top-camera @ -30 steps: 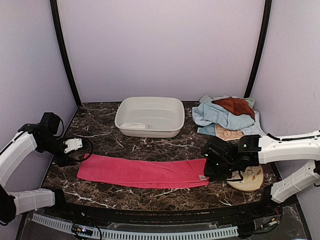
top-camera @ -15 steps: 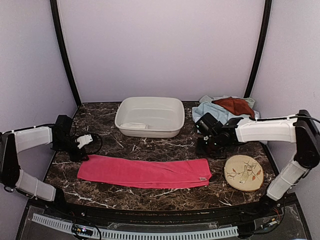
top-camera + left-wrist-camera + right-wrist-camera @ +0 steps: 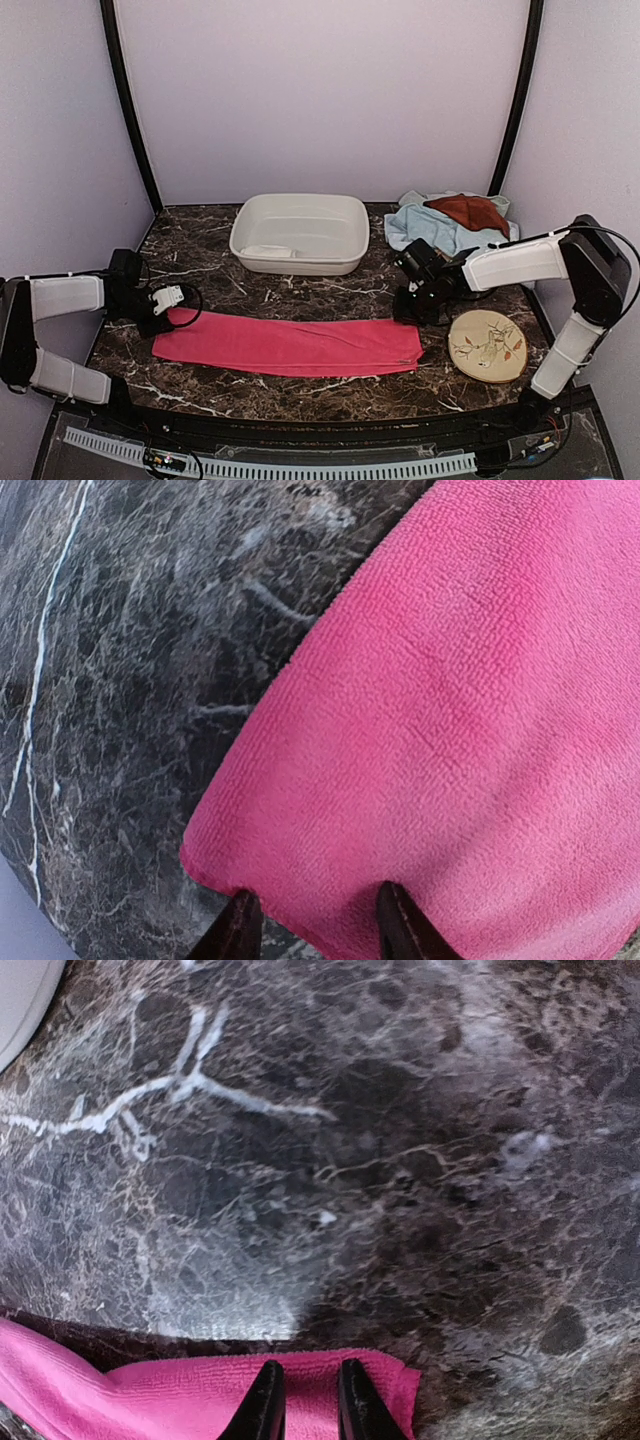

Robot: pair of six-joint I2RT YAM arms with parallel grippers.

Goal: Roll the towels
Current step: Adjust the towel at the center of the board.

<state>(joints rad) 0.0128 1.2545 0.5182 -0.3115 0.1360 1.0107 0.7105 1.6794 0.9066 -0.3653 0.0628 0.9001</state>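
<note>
Between left gripper (image 3: 318,928) and right gripper (image 3: 307,1405), pink towel (image 3: 290,345) lying left-right, jaws' closure unclear

Left arm (image 3: 70,297) lies low along the left edge of the table (image 3: 300,290), forearm pointing right. Left gripper (image 3: 172,306) is down at the surface, fingers (image 3: 238,930) parted. Right arm (image 3: 515,262) has its elbow up by the right edge, forearm reaching left toward the table's middle. Right gripper (image 3: 408,306) tips down, fingers (image 3: 264,1400) nearly together with a thin slit between; grip unclear.
</note>
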